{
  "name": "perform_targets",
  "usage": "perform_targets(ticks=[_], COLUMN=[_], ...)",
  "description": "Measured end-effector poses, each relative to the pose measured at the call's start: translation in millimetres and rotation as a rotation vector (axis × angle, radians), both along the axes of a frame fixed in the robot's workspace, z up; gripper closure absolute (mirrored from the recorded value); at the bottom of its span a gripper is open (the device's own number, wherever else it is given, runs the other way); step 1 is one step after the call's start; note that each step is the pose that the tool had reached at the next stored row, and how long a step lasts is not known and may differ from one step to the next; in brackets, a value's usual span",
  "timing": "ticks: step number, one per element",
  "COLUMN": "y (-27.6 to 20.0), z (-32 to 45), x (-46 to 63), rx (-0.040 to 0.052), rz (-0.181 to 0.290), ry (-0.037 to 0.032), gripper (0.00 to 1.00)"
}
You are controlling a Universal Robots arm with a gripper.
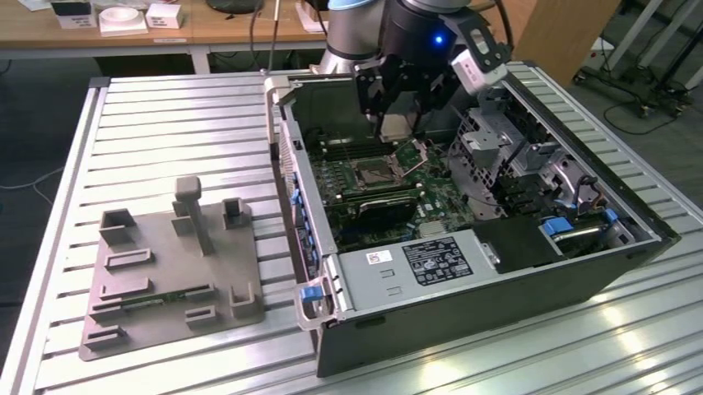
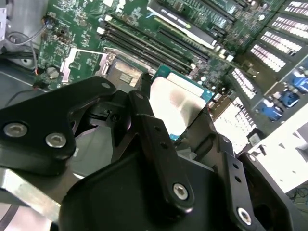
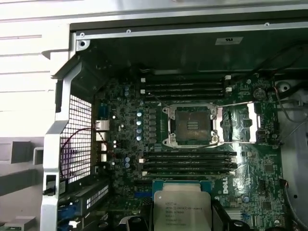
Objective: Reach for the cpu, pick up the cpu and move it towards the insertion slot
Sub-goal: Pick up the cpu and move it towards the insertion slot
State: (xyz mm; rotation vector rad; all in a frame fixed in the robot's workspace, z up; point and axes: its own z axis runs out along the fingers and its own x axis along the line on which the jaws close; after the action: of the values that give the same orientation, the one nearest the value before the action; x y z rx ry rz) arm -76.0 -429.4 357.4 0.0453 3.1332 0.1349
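Note:
The cpu [image 3: 183,208], a small square chip with a silvery-white top, is pinched between the black fingers [image 2: 147,120] of my gripper [image 3: 183,217], which is shut on it. In the exterior view the gripper [image 1: 393,132] hangs inside the open computer case with the cpu [image 1: 393,125] at its tip. The insertion slot [image 3: 192,126] is a silver-framed square socket with a dark centre, and its hinged frame is swung open beside it. The cpu [image 2: 175,98] hovers above the board, a short way off from the insertion slot [image 2: 122,72], with a bank of memory slots between them. The exterior view shows the insertion slot [image 1: 377,171] just below the gripper.
The open case wall [image 1: 288,164] and the metal drive cage [image 1: 505,156] flank the board. Long memory slots [image 3: 187,162] run on both sides of the socket. On the slatted table at the exterior view's left lies a grey plastic fixture [image 1: 176,263] holding a green memory stick [image 1: 165,298].

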Motion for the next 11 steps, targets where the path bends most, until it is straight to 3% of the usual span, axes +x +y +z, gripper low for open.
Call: perform_targets(ticks=[4, 11], y=[4.3, 16.4], z=[-0.3, -1.1], x=[5.4, 10.5], rx=[0.0001, 0.0000], rz=[0.000, 0.000], ry=[0.0000, -0.0002], gripper=[0.45, 0.45])
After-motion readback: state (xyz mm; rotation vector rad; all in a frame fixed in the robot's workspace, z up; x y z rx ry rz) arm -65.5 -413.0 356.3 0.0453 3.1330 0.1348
